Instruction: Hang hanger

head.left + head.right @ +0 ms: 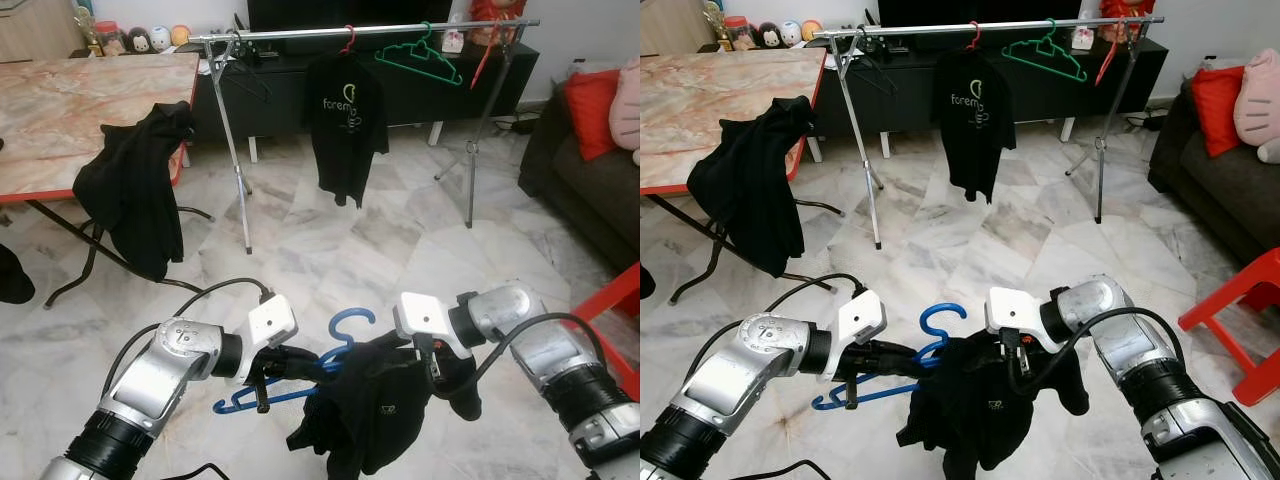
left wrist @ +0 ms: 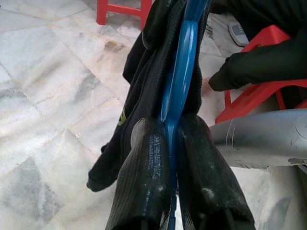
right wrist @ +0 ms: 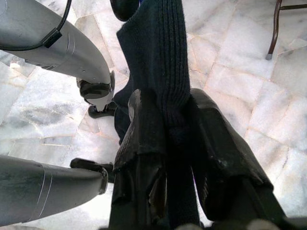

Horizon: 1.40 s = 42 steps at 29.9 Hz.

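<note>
Low in the head views, the two silver arms meet over the marble floor (image 1: pixel 330 250). The left gripper (image 2: pixel 173 132) is clamped narrow on the blue hanger (image 1: pixel 345 335): the left wrist view shows both black fingers (image 2: pixel 144 177) pressed against the blue plastic bar between them. The right gripper (image 3: pixel 175 120) pinches a ribbed edge of the dark garment (image 1: pixel 365 415), its fingers closed on the cloth in the right wrist view.

The hanger's hook stands free above the garment, between the two wrists. One blue arm pokes out below the left gripper toward the robot's left; the other is buried under the cloth and cannot be seen. The garment droops in a bunch from the hanger, so its shape is hard to read, and its lower part is cut off by the bottom edge of the head views.

Farther ahead stands the clothes rail (image 1: pixel 360 32), well apart from the grippers. On it hang a black printed shirt (image 1: pixel 345 125) on a red hook, an empty green hanger (image 1: pixel 420 55) and a red hanger (image 1: pixel 483 55) near the rail's right end; thin dark hangers near the left end are hard to make out. Another dark garment (image 1: pixel 135 185) is draped over the corner of the marble-topped table (image 1: pixel 60 110) at left. A dark sofa with a red cushion (image 1: pixel 592 110) is cut off at right, and a red stool (image 1: pixel 615 300) shows partly beside the right arm.
</note>
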### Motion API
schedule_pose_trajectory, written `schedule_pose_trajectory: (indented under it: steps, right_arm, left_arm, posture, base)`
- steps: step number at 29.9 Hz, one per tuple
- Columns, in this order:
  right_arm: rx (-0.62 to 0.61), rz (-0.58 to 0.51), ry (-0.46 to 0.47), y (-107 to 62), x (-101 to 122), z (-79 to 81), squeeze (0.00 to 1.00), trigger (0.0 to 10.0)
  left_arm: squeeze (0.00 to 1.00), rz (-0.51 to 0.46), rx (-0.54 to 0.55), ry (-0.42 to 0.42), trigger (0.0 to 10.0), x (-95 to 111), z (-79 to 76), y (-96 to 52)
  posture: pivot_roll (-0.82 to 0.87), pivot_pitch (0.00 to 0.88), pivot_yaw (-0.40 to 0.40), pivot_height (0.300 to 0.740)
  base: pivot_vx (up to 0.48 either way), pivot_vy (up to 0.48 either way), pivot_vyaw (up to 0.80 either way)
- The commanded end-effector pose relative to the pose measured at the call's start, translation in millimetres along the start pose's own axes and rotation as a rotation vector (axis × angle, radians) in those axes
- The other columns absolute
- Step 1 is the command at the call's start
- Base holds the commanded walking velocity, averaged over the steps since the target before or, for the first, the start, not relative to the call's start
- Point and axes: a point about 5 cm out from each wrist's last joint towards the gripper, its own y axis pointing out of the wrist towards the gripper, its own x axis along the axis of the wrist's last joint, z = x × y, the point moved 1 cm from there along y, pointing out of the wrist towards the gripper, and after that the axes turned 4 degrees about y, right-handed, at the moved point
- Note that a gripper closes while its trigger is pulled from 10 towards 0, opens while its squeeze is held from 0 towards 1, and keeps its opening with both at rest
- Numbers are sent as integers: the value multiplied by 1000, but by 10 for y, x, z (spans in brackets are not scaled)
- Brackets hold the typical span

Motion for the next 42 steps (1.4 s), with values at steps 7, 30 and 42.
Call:
schedule_pose_trajectory:
  steps: [7, 30, 42]
  right_arm:
    - [36, -8, -29, 48, 37, 44, 0, 0]
    - [-81, 133, 8, -288, -236, -34, 0, 0]
    - [-488, 108, 84, -662, -288, -368, 0, 0]
  left_arm:
    - [1000, -47, 21, 66, 10000, 172, 82, -25]
    - [1000, 42, 110, 36, 10000, -10, 220, -336]
    - [1000, -60, 639, -76, 10000, -153, 617, -798]
  posture:
    - [-59, 4, -34, 740]
    - [-64, 18, -35, 740]
    - [-59, 36, -34, 740]
  base:
    - [0, 0, 0]
    - [0, 0, 0]
    - [0, 0, 0]
